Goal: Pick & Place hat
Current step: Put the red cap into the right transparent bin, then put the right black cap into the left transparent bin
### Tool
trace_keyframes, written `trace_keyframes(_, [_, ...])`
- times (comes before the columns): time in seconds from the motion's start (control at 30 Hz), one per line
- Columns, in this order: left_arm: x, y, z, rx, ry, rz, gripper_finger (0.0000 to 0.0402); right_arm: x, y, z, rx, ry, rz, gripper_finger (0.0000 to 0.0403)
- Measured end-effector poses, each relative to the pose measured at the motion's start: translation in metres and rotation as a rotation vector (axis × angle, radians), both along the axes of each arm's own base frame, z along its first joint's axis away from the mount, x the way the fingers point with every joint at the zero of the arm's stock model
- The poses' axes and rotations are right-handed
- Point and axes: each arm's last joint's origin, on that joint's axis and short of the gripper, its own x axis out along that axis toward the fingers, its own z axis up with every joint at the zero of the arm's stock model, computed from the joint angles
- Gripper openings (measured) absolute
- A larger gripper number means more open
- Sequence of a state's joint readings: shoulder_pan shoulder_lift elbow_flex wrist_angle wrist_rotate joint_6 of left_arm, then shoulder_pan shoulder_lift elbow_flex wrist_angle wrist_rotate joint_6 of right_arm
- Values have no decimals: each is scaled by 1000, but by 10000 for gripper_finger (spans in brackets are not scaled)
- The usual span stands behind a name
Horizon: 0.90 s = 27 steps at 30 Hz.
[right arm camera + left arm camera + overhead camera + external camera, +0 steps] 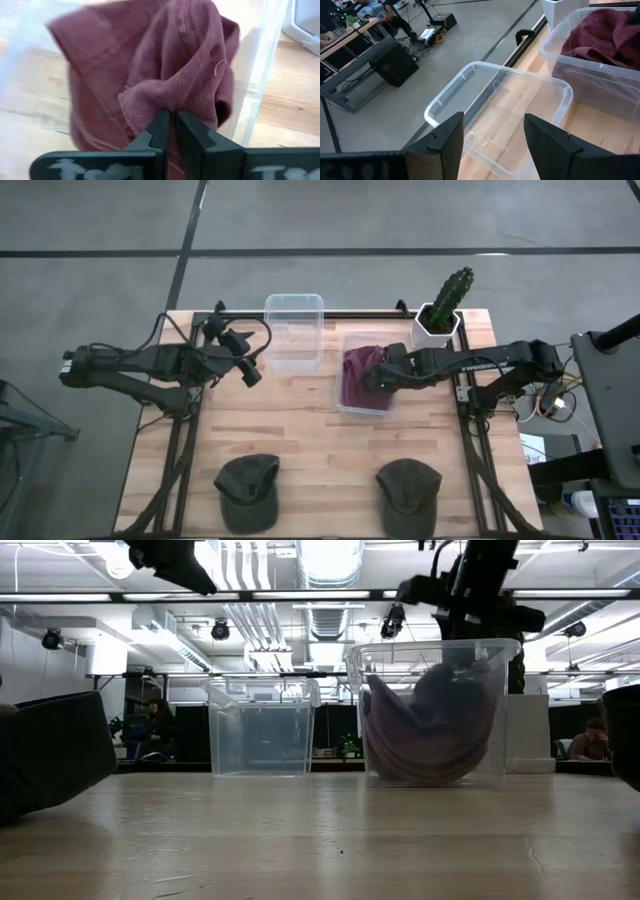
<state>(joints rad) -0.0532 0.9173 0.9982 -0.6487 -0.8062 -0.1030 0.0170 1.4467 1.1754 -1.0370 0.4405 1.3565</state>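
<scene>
**Maroon cloth pinched inside the right-hand bin**

While the left gripper [492, 135] hangs with its fingers half open above the clear bin [294, 330] at the far middle of the counter [300, 440], the right gripper [170, 125] is at work over the second bin [364, 373] just to the right of the first. Its two fingers are pressed almost together, clamping a fold of the maroon cloth [165, 65] between them. That cloth sits bunched inside the second bin, piled against the clear walls, as the low view shows through the plastic [430, 725]. The right arm reaches in from the right edge of the counter, its gripper above the bin's far half in the high view [385, 375].

Two dark olive caps lie on the near part of the counter, well apart from both bins: one near left [247, 490], one near right [408, 495]. A cactus in a white pot [445, 305] stands at the far right corner, just beside the second bin. The first bin holds nothing visible.
</scene>
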Motion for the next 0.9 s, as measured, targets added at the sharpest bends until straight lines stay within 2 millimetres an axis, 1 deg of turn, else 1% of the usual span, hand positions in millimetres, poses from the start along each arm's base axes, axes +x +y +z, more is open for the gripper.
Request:
trace_keyframes(0.23, [0, 0, -2, -1, 0, 0, 199, 7, -1, 29, -86, -45, 64, 28])
trace_keyframes(0.33, [0, 0, -2, -1, 0, 0, 199, 5, -1, 40, -113, -34, 68, 28])
trace_keyframes(0.43, [0, 0, -2, -2, -1, 1, 199, 2, -1, 47, -115, -11, 70, 28])
trace_keyframes(0.53, [0, 0, -2, -17, -18, 10, 199, 0, 1, 51, -120, 4, 79, 28])
trace_keyframes(0.7, [0, 0, -2, -42, -44, 24, 199, -1, 6, 51, -133, 17, 96, 28])
trace_keyframes(0.9, [0, 0, -2, -86, -90, 49, 199, -2, 20, 50, -131, 17, 140, 28])
